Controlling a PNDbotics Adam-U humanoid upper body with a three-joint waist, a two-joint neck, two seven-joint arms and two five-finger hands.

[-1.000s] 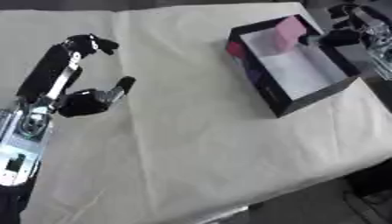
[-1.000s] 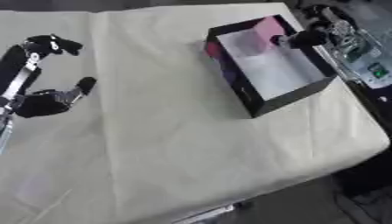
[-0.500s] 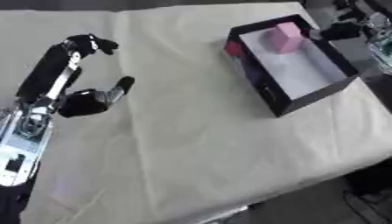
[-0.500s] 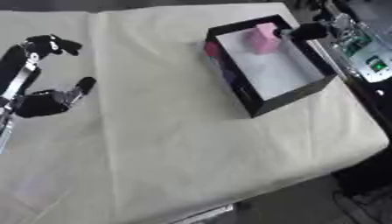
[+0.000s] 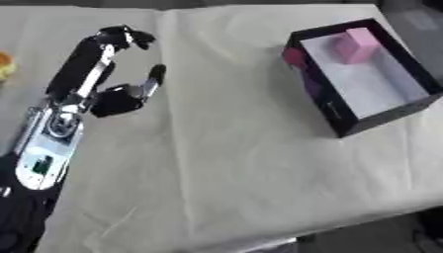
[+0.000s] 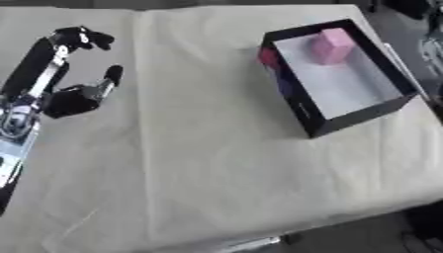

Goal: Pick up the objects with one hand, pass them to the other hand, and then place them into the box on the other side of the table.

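A pink block point(image 6: 330, 45) stands in the far end of the black box point(image 6: 296, 106), on its white floor, with nothing touching it. My left hand point(image 5: 117, 96) hovers over the left side of the cloth-covered table point(image 5: 234, 158). It is open and holds nothing, fingers stretched up with bent tips and thumb out. Of my right hand only a dark shape point(image 6: 414, 7) shows at the top right corner, away from the box.
A small orange thing point(image 5: 4, 64) lies at the left edge of the table. The box has a magenta patch point(image 5: 293, 57) on its near-left outer wall. The table's front edge runs across the bottom right, with dark floor beyond.
My right hand has let go of the pink block and drawn back to the right, off the box. The block now stands alone inside. The left hand has stayed put.
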